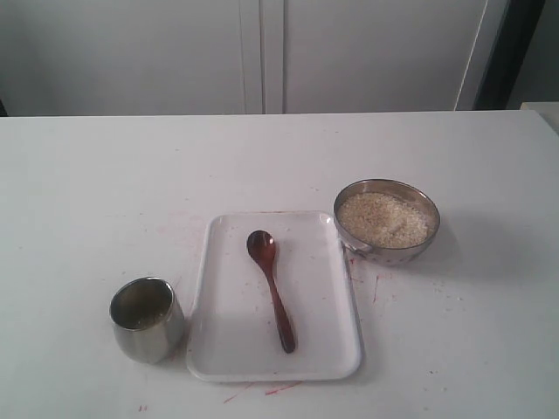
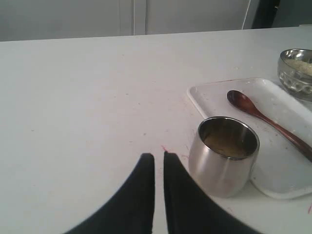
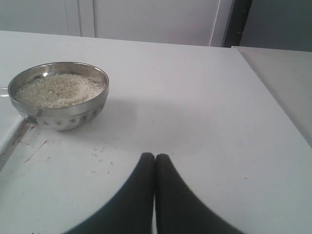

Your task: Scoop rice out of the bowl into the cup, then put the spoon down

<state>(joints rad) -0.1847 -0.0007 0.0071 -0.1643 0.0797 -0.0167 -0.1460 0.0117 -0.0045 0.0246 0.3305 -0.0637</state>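
Note:
The dark wooden spoon (image 1: 271, 288) (image 2: 263, 117) lies on the white tray (image 1: 227, 349) (image 2: 214, 95), head toward the far side. The steel bowl (image 1: 384, 255) (image 3: 63, 114) (image 2: 295, 78) stands right of the tray, with a heap of rice (image 1: 386, 218) (image 3: 58, 90) in it. The steel cup (image 1: 147, 319) (image 2: 224, 156) stands upright left of the tray, with a beige layer in its bottom. My left gripper (image 2: 159, 156) is beside the cup, its fingers nearly together and holding nothing. My right gripper (image 3: 155, 156) is shut and empty, some way from the bowl. Neither gripper shows in the exterior view.
Everything stands on a white table (image 1: 105, 192) with faint red marks and a few stray grains (image 3: 100, 156) near the bowl. The table's right edge (image 3: 273, 92) runs close to my right gripper. White cabinet doors (image 1: 262, 52) stand behind the table.

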